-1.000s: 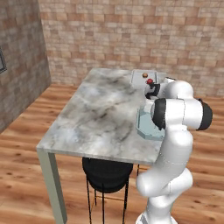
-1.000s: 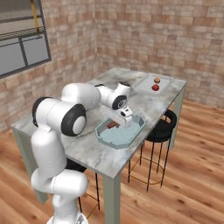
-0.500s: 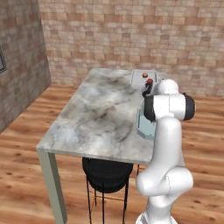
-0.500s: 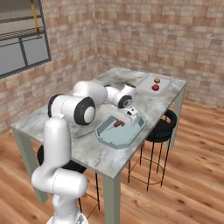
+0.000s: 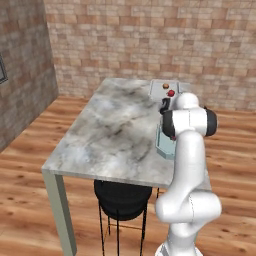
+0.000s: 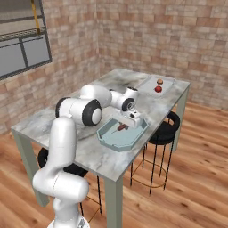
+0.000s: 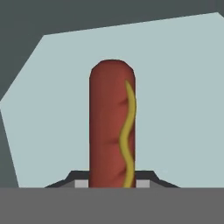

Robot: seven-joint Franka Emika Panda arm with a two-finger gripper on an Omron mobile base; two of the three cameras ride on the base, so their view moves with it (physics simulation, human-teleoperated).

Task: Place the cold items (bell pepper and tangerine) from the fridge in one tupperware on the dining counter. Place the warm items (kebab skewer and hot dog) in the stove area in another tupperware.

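One item in hand: hot dog (image 7: 111,127), clamped at its near end by the gripper (image 6: 132,119), jaws drawn almost together on it. Sticks straight out past the fingertips in the hand view, mustard line running along its right side. Sits low over the pale blue floor of the near tupperware (image 6: 111,139), toward the far side of that container; cannot tell from the pictures whether the free end touches the floor.

Near tupperware stands at the edge of the dining counter (image 5: 110,135), on the robot's right. Far tupperware (image 6: 149,80), well apart at the far end of the counter, holds the tangerine (image 6: 159,82) and the bell pepper (image 6: 157,89) side by side.

Handling, as a judgement only: probably light, soft and a little springy, with a smooth rounded skin. Likely to squash or squirt out under a hard pinch. Gripped at the end, apt to pivot or droop; better taken across the middle of its length, jaws square to the long axis. Round in section, so liable to roll on the flat floor once let go; best released low, lying down, clear of the walls.
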